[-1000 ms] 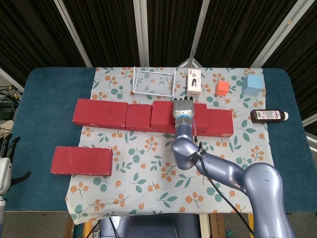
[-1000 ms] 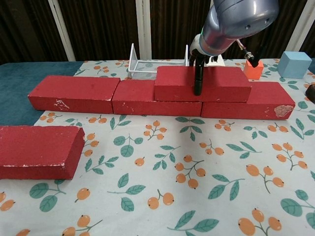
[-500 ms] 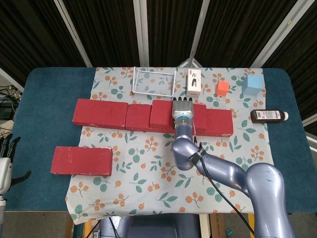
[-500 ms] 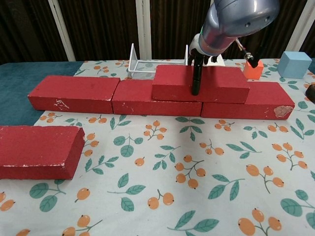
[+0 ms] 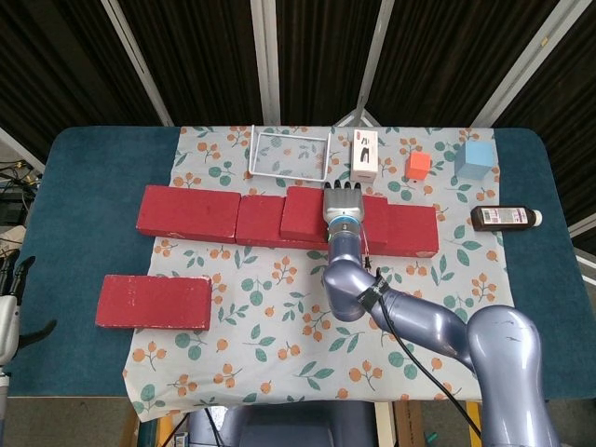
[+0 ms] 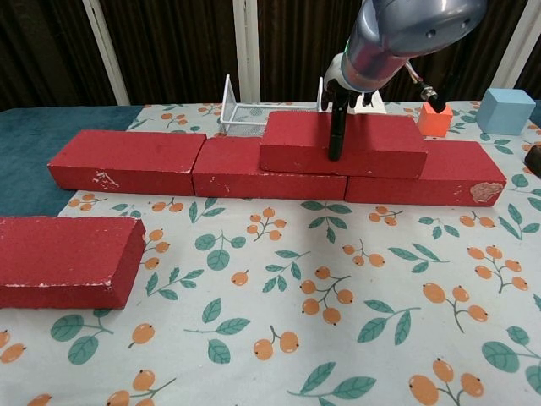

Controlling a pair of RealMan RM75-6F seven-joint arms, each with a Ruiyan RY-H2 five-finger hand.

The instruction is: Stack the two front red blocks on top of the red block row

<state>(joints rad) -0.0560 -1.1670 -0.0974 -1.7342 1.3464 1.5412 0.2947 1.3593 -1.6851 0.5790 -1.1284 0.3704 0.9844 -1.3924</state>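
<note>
The stacked red foam block [image 6: 342, 144] has slid slightly left along the red block row [image 6: 152, 161] mid-bench. My right hand [image 5: 344, 207] grips it; I should centre it over the seam before releasing.

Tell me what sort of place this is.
Probably a robot test bench in a lab: a table under a fruit-print cloth, dark curtains behind, and practice props such as red foam blocks and a wire basket.

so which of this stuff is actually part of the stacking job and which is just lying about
Job: red block row; stacked red block, held by right hand; front red block.

Lying about: wire basket, white box, orange cube, blue cube, brown bottle.
</note>
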